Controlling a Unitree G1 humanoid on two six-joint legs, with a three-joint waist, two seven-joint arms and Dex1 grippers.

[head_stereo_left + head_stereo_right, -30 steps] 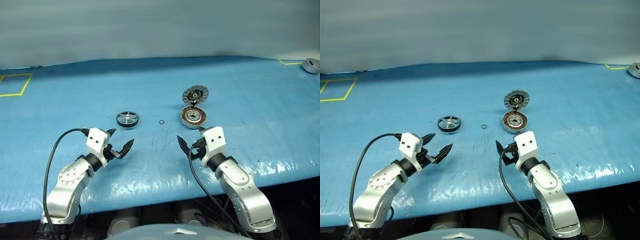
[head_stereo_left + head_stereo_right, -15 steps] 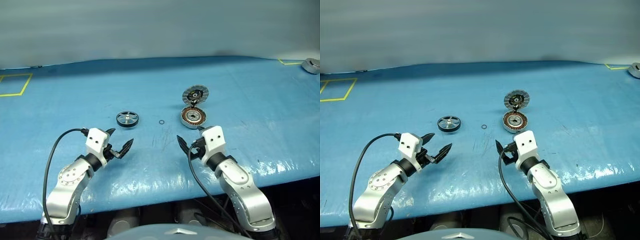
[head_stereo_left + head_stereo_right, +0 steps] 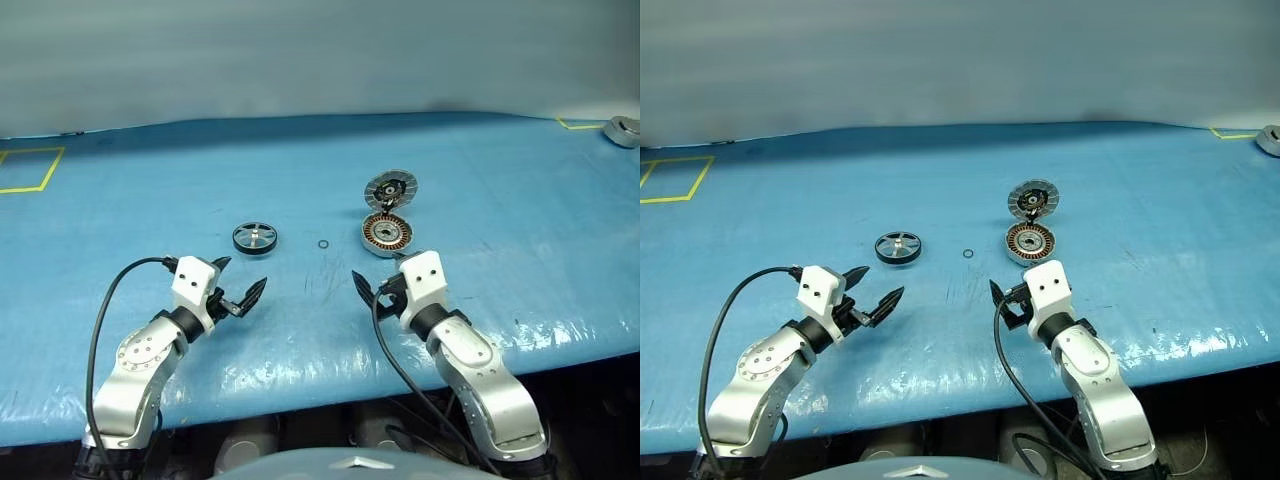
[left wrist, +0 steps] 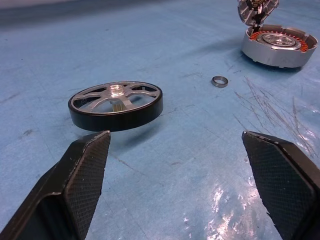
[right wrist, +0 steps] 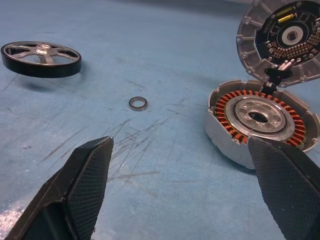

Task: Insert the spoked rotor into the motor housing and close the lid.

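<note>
Resting flat on the blue-covered bench (image 3: 130, 200), the small black-rimmed spoked rotor with silver spokes and hub (image 3: 254, 237) sits well to the left of the low round silver-grey motor housing with copper windings (image 3: 386, 235). Housing is open, windings and silver hub exposed. Its round silver-grey lid with radial segments (image 3: 389, 189) stands tilted up at the housing's far edge, joined there, inner face showing. Tiny thin black ring (image 3: 323, 244) lies between rotor and housing, nearer the housing, touching neither. Left end effector (image 3: 236, 285) hovers near the rotor on the near side, fingers spread wide, empty. Right end effector (image 3: 375, 285) hovers just short of the housing, fingers wide apart, holding nothing.
</note>
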